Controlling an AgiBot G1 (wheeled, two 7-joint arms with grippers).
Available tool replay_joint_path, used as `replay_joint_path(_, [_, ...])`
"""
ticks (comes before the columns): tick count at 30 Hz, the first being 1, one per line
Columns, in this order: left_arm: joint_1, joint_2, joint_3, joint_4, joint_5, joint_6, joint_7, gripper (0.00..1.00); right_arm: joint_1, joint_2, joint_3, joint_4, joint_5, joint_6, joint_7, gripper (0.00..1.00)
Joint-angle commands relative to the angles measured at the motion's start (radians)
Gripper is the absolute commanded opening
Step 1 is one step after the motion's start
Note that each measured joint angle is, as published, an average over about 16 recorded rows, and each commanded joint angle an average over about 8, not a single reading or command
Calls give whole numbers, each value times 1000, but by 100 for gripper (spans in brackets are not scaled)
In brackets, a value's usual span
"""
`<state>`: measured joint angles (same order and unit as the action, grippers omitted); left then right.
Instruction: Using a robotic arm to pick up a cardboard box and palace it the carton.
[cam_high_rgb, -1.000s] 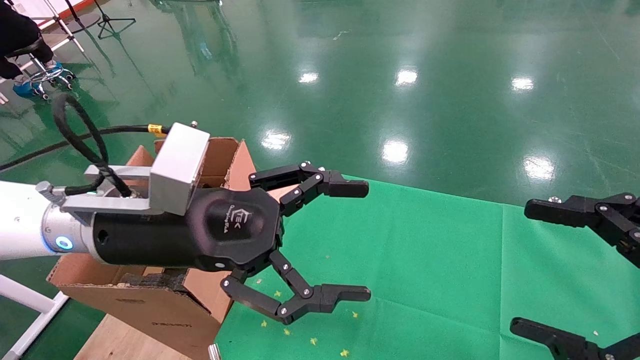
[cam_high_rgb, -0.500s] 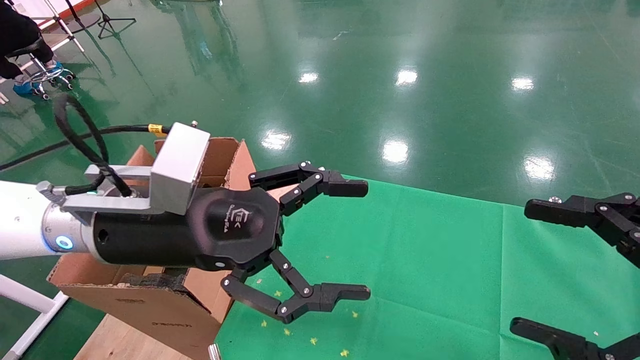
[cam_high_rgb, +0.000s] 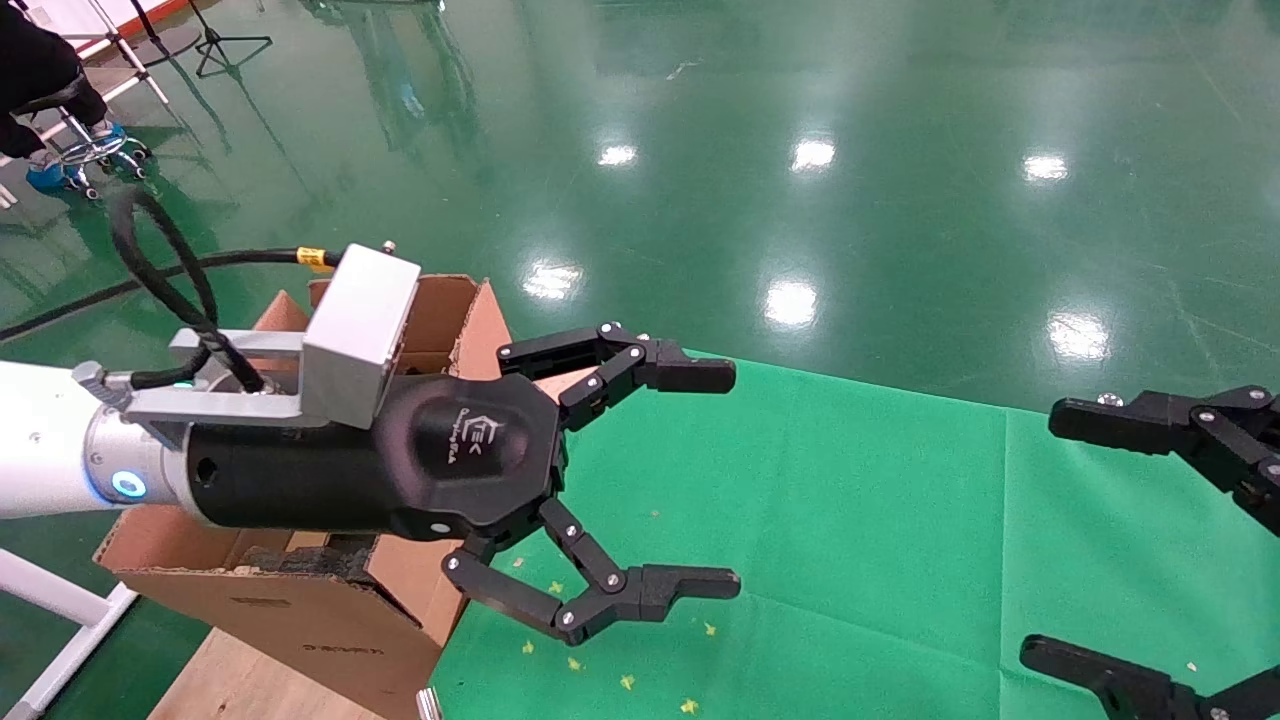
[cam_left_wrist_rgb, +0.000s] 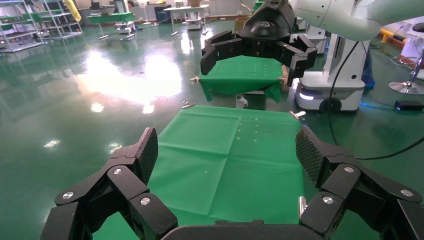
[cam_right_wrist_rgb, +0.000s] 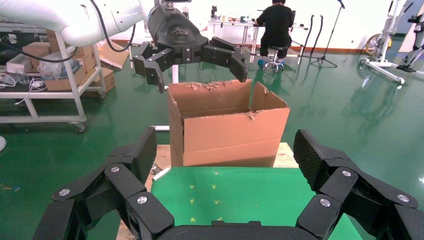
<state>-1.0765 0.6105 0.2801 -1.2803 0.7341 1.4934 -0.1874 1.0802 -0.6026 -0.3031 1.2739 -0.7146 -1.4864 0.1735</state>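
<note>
No change from 0.5 s back on my end. Left tool (cam_high_rgb: 700, 480) spread wide, nothing in it, just past the carton (cam_high_rgb: 330, 600) over the green desk (cam_high_rgb: 850, 540). Right tool (cam_high_rgb: 1130, 540) also spread, idle. Small box not visible.

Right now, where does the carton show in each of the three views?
Head view: the carton sits lower left, mostly behind the open left gripper.
Left wrist view: not in it.
Right wrist view: centre, open-topped, beyond the right gripper's fingers.
Shared landmark: the green cloth, which the carton borders.
</note>
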Motion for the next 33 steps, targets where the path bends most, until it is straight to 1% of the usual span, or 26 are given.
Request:
replay_joint_path(1, [0, 0, 0, 0, 0, 0, 0, 100, 0, 0, 0, 0, 0, 0, 0, 100])
replay_joint_path(33, [0, 0, 0, 0, 0, 0, 0, 100, 0, 0, 0, 0, 0, 0, 0, 100])
